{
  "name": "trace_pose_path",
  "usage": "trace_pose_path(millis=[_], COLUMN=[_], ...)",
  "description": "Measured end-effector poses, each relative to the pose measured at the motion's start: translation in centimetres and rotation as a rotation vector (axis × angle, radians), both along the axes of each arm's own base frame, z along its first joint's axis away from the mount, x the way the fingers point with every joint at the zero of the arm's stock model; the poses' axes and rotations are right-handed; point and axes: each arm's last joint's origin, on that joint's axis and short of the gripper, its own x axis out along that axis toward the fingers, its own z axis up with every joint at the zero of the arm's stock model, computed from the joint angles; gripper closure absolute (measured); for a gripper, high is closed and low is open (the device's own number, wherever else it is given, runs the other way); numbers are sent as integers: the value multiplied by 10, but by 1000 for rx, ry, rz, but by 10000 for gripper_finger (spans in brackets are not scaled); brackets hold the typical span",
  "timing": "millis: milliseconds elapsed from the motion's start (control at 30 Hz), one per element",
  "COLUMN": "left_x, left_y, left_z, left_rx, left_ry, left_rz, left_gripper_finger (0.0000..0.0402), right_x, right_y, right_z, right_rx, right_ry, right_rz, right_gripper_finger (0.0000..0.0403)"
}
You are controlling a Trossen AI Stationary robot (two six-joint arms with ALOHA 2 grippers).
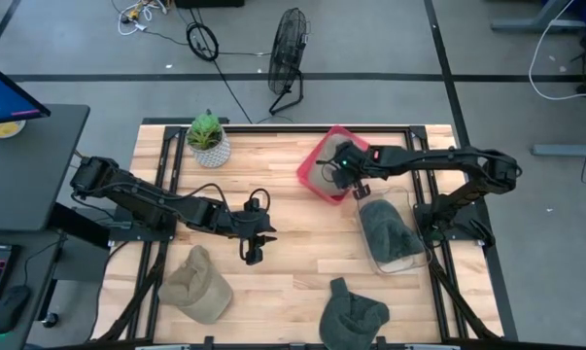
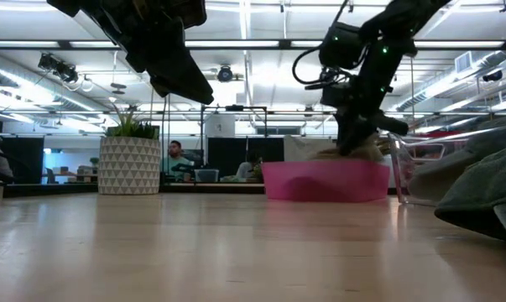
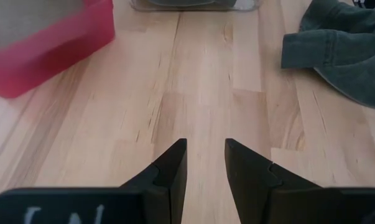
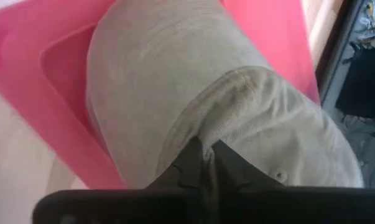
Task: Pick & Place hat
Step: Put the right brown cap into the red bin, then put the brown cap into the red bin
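Note:
A beige cap [image 4: 175, 74] hangs in my right gripper [image 4: 206, 151], which is shut on it over the pink bin [image 1: 317, 160] at the table's far right. In the low view the cap [image 2: 357, 151] shows just above the bin's rim [image 2: 324, 168]. My left gripper [image 1: 253, 251] hovers open over bare wood at mid-table, touching nothing. In its wrist view the left gripper [image 3: 204, 152] points toward the clear container. Another tan cap [image 1: 197, 287] lies flat on the table near the left gripper. My right gripper pinches a fold of the beige cap's crown [image 4: 237, 124] between its two fingers, right by the seam where the brim [image 4: 143, 62] meets it. The fingers come from above, pointing down. The cap hangs below them into the pink bin; whether it touches the bin's floor is hidden.
A clear container [image 1: 397, 255] beside the bin holds a dark green hat [image 1: 388, 231]. A second dark green hat [image 1: 353, 313] lies at the near edge and shows as the dark green hat [image 3: 339, 50] in the left wrist view. A potted plant [image 1: 208, 138] stands far left.

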Motion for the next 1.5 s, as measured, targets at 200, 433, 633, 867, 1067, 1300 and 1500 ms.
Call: trace_pose_path(millis=[200, 433, 633, 867, 1067, 1300, 1500], left_x=[0, -1, -17, -52, -81, -107, -129], left_y=[0, 0, 4, 4, -17, -58, -84], left_z=[0, 2, 22, 31, 16, 14, 14], left_rx=[0, -44, -126, -364, -409, -475, -551], left_ry=[0, -9, -24, 166, 451, 537, 594], left_rz=[1, 32, 67, 137, 210, 197, 236], left_gripper_finger=[289, 289, 289, 289, 289, 289, 289], right_x=[-2, 5, 12, 28, 41, 46, 48], right_y=[1, 1, 12, 46, 84, 116, 131], right_z=[-3, 11, 39, 64, 69, 73, 76], right_rx=[29, 22, 21, 316, 500, 527, 543], right_ry=[-24, -74, -74, -233, -313, -357, -391], right_rz=[-70, -169, -241, -324, -222, -99, -44], right_gripper_finger=[349, 288, 245, 241, 254, 266, 271])
